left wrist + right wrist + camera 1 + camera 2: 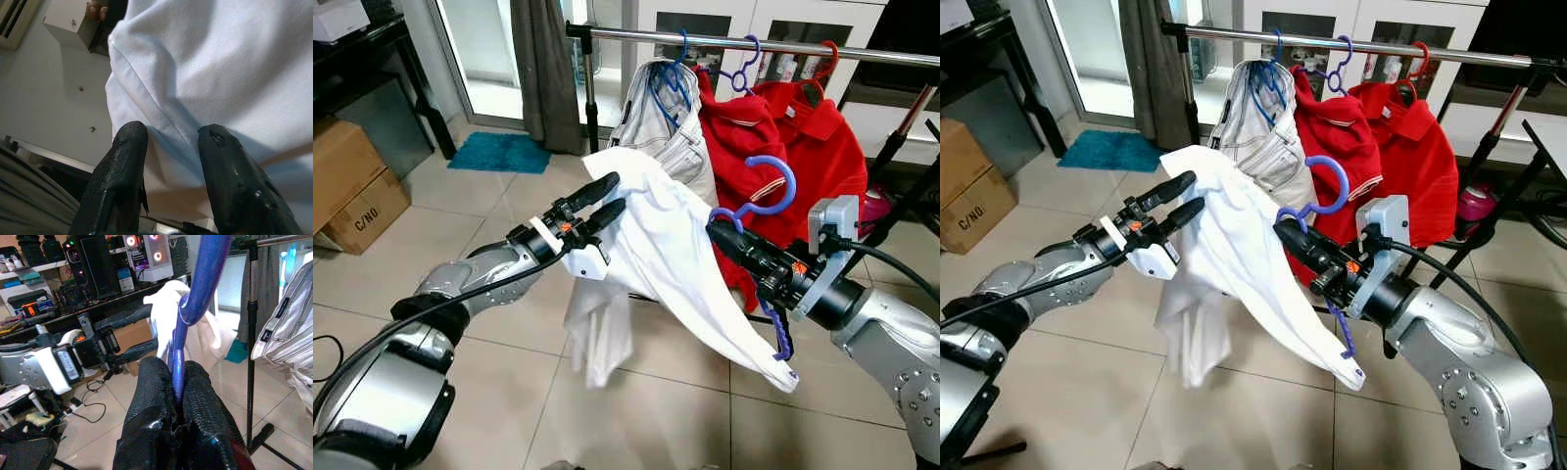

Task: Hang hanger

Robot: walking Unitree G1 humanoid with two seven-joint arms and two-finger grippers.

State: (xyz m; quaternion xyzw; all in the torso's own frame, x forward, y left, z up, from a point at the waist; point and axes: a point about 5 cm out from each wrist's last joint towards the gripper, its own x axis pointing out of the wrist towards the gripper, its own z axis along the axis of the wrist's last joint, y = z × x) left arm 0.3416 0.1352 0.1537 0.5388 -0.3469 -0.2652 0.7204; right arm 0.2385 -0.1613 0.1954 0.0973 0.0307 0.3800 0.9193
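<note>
**Right wrist view: hanger pinched, shirt draped between my arms**

Right wrist view shows my right claw (178, 382) clamped tight on the stem of the blue hanger (195, 293), the two black fingers pressed against it from both sides. In the left eye view that claw (722, 235) sits right of centre, with the hanger's hook (771, 191) curling up above it in front of the red shirts (803, 137). A white shirt (656, 235) hangs on the hanger and spreads across the middle of the frame, its lower edge trailing toward the tiled floor (636, 411).

My left claw (607, 196) reaches in from the lower left, fingers narrowly parted, and rests against the shirt's upper left edge; from the left wrist view the fingers (122, 161) lie close in front of the white cloth, though I cannot tell whether they grip it.

Along the top of the frame runs the metal rail (754, 44), carrying a pale garment (661, 127) on a blue hanger and the red shirts. A cardboard box (352, 186) stands at the left edge, a teal mat (499, 152) beyond it.
</note>
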